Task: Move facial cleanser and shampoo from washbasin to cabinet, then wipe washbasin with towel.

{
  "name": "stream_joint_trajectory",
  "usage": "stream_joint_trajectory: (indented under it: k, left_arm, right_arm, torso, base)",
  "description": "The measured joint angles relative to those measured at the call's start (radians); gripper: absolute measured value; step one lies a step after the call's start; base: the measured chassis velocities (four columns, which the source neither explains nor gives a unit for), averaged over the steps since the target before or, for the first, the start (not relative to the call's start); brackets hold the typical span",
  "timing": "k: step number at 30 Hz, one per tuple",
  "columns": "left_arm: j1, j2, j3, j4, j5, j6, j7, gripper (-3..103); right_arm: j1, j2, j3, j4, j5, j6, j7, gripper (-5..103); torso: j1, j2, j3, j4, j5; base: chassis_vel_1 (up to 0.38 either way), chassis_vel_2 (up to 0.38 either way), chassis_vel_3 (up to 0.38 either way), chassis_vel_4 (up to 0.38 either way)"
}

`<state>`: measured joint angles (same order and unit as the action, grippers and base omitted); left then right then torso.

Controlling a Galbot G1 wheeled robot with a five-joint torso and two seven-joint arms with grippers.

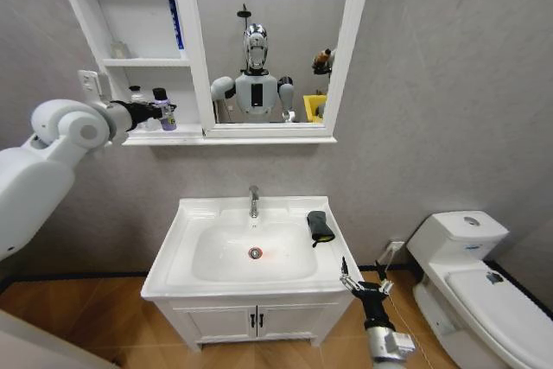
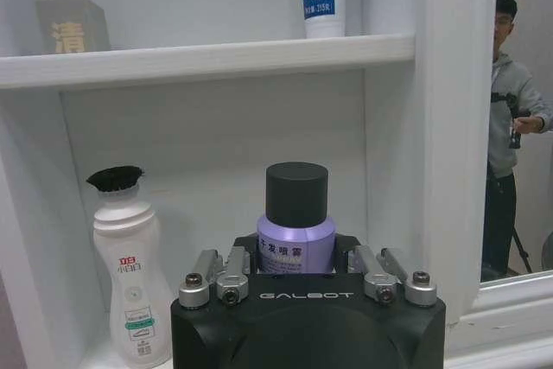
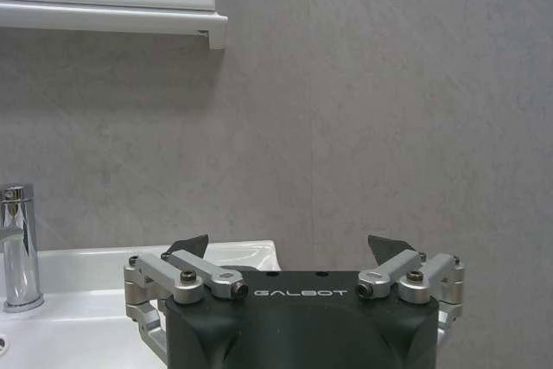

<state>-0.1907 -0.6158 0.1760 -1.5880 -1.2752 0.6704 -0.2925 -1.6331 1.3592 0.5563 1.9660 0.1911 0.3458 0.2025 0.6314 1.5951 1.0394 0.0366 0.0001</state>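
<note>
Left end effector (image 1: pixel 162 110), clamped on the purple bottle (image 2: pixel 295 232), is setting it on the cabinet (image 1: pixel 164 137) shelf at 10 o'clock; advise releasing only once seated upright; right end effector (image 1: pixel 363 285) is waiting apart at 5 o'clock.

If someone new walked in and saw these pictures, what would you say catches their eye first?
Most striking is the left gripper raised to the cabinet, with a purple bottle with a black cap between its fingers on the lower shelf, beside a white bottle. Below, the dark towel lies on the washbasin rim right of the tap, and the right gripper waits open by the basin's front right corner.
</note>
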Motion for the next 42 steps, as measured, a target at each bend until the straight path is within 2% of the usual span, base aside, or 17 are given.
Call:
stream_joint_trajectory:
  k: [4, 7, 19, 27, 36, 38, 39, 42]
  left_arm:
    - [-0.019, -0.057, 0.012, 0.067, 0.033, -0.001, 0.000, 43]
    - [-0.019, -0.071, 0.018, 0.096, 0.052, -0.008, 0.007, 43]
    - [-0.014, -0.104, 0.013, 0.151, 0.109, -0.037, 0.059, 43]
    - [-0.007, -0.116, 0.018, 0.149, 0.121, -0.046, 0.060, 43]
    - [0.013, -0.127, 0.010, 0.170, 0.142, -0.103, 0.090, 41]
    - [0.030, -0.122, 0.000, 0.164, 0.149, -0.116, 0.097, 51]
    - [0.030, -0.122, 0.000, 0.164, 0.149, -0.116, 0.097, 51]
    - [0.063, -0.109, -0.023, 0.148, 0.157, -0.131, 0.100, 68]
  right_arm:
    - [0.001, 0.003, 0.000, -0.003, 0.000, 0.000, 0.000, 100]
    - [-0.001, 0.002, 0.004, -0.004, 0.001, 0.000, 0.000, 100]
    - [0.009, 0.009, 0.007, -0.016, 0.003, -0.002, 0.000, 100]
    - [0.003, 0.008, 0.013, -0.020, 0.005, 0.004, 0.003, 100]
    - [-0.004, 0.006, 0.012, -0.022, 0.006, 0.007, 0.006, 100]
    - [-0.004, 0.006, 0.010, -0.023, 0.005, 0.007, 0.006, 100]
    - [-0.004, 0.006, 0.010, -0.023, 0.005, 0.007, 0.006, 100]
    - [-0.004, 0.007, 0.008, -0.026, 0.003, 0.007, 0.006, 100]
  torso:
    - [0.000, 0.000, 0.000, -0.0003, 0.0001]
    - [0.000, 0.000, 0.000, -0.0002, -0.0001]
    - [0.000, 0.000, 0.000, 0.0000, -0.0001]
    - [0.000, 0.000, 0.000, -0.0001, -0.0002]
    - [0.000, 0.000, 0.000, -0.0001, -0.0001]
    - [0.000, 0.000, 0.000, -0.0002, -0.0001]
    - [0.000, 0.000, 0.000, -0.0002, -0.0001]
    - [0.000, 0.000, 0.000, 0.0001, 0.0000]
  base:
    - [0.000, 0.000, 0.000, 0.000]
    - [0.000, 0.000, 0.000, 0.000]
    - [0.000, 0.000, 0.000, 0.000]
    - [0.000, 0.000, 0.000, 0.000]
    - [0.000, 0.000, 0.000, 0.000]
    - [0.000, 0.000, 0.000, 0.000]
    - [0.000, 0.000, 0.000, 0.000]
    - [0.000, 0.000, 0.000, 0.000]
